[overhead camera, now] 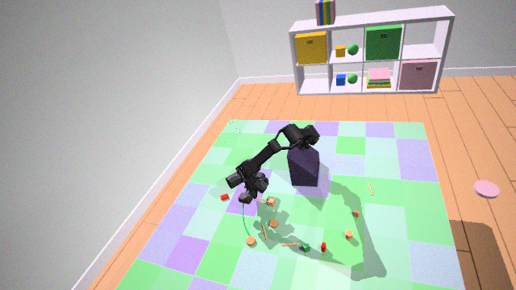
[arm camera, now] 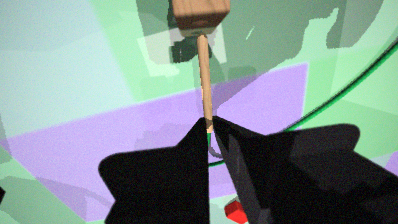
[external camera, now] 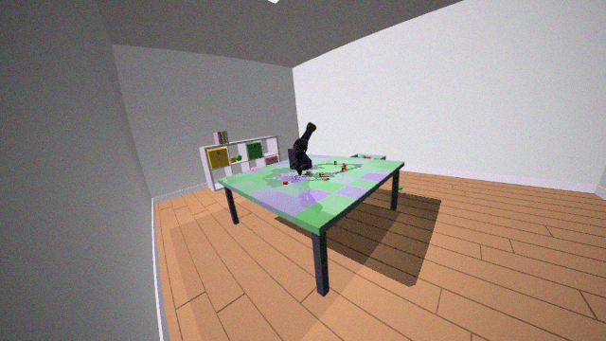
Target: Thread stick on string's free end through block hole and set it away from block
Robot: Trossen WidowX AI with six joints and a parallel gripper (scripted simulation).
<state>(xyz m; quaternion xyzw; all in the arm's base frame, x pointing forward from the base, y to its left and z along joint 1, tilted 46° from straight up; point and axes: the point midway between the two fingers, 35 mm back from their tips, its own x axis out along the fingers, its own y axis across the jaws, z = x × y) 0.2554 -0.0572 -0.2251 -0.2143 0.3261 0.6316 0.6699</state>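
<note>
The wooden block (overhead camera: 271,201) (arm camera: 201,14) sits on the table right of the fingers in the top view. My gripper (arm camera: 208,121) is shut on the string's stick (arm camera: 205,80) near its string end. The stick points at the block; its far tip shows at the block's lower edge in the wrist view. Whether it touches the block or lines up with the hole, I cannot tell. The hole is not clearly visible. The green string (overhead camera: 243,219) (arm camera: 345,95) curves from the stick's end to the round wooden button (overhead camera: 251,241).
A second wooden disc (overhead camera: 273,223) and loose sticks (overhead camera: 264,232) (overhead camera: 290,244) lie nearer the camera than the block. A red piece (overhead camera: 224,196) (arm camera: 236,212) lies left of the gripper. A green piece (overhead camera: 306,248), another red piece (overhead camera: 323,247) and a wooden cylinder (overhead camera: 348,234) are farther right.
</note>
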